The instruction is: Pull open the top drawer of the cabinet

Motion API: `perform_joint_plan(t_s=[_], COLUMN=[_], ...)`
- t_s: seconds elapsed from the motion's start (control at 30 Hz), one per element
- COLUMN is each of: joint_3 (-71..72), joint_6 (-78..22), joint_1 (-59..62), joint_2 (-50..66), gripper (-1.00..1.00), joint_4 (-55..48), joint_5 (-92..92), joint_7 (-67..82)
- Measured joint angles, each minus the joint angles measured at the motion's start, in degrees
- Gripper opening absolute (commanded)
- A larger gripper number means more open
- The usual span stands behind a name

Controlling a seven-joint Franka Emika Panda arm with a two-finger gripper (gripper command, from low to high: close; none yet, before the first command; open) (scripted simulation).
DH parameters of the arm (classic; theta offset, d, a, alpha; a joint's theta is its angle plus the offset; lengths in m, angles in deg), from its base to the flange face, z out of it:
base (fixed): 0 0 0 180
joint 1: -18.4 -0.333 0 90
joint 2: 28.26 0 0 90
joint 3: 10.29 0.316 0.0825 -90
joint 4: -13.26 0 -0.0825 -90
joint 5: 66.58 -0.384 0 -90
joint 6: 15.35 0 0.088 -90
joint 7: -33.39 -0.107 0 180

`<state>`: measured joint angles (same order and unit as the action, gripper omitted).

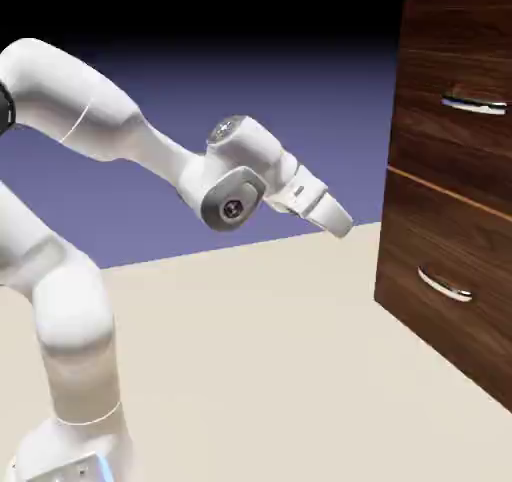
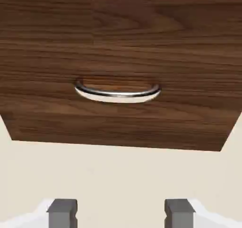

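Drawer not yet touched: the arm is short of the cabinet, nothing pulled.

The cabinet (image 1: 450, 170) stands on the worktop (image 1: 250, 350) with both fronts flush, so the opening appears not to have begun. The top drawer (image 1: 455, 80) sits above the cabinet's orange seam, its nearly straight handle (image 1: 474, 105) high on the cabinet face. The bottom drawer (image 1: 440, 270) lies below that seam with a bowed handle (image 2: 117, 92), and the hand view faces this one, not the target. The arm (image 1: 120, 130) reaches toward the cabinet but stays well apart from it. The tool (image 1: 335, 213) hangs lower than the top handle, its fingers (image 2: 62, 211) spread wide and empty. What is left, by this reading: rise to the top handle, close on it, pull.
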<state>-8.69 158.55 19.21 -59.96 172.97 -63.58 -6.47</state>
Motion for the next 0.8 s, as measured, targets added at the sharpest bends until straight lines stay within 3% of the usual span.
perform_joint_plan(t_s=[0.8], joint_3=[31.9], joint_6=[-2.2], joint_1=[29.8], joint_2=[19.1], gripper=[0.00], joint_4=[-25.6], joint_5=[59.8], joint_7=[51.6])
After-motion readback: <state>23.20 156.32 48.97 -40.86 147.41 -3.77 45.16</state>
